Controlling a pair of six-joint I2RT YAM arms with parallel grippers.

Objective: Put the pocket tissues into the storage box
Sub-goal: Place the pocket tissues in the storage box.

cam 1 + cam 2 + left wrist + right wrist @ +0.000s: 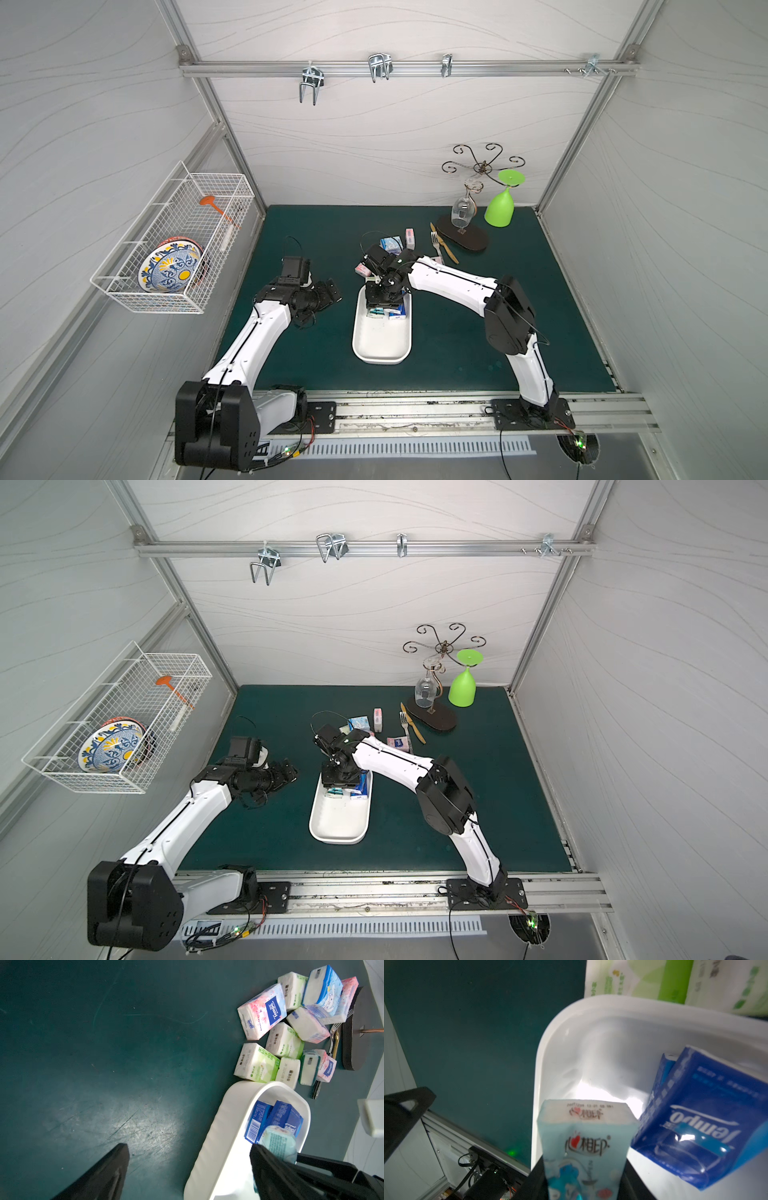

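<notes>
Dark green matting (478,332) covers the tabletop, and at its middle sits the shallow white plastic storage box (380,345) with rounded corners. Two dark blue Tempo packs (695,1126) lie inside the box at its far end, leaning together against one side wall. Over that same end hangs the right gripper (378,306), pointing down, with its jaws opening around a light blue pack (583,1147) printed with a red heart. The pack stands on end between the black fingers; whether it touches the box floor I can't tell. Just beyond the box's far rim, on the mat, the rest of the pocket tissues (284,1043) huddle in a loose pile of light green, pink and blue-and-white wrappers. Left of the box, well apart from it, the left gripper (331,291) hovers with jaws spread wide and nothing between them. Farther out beyond the pile lie a silver fork (436,245) and a golden knife (448,249). Beside them stands a dark oval-based wire glass stand (467,239) with an upside-down green goblet (500,208).
</notes>
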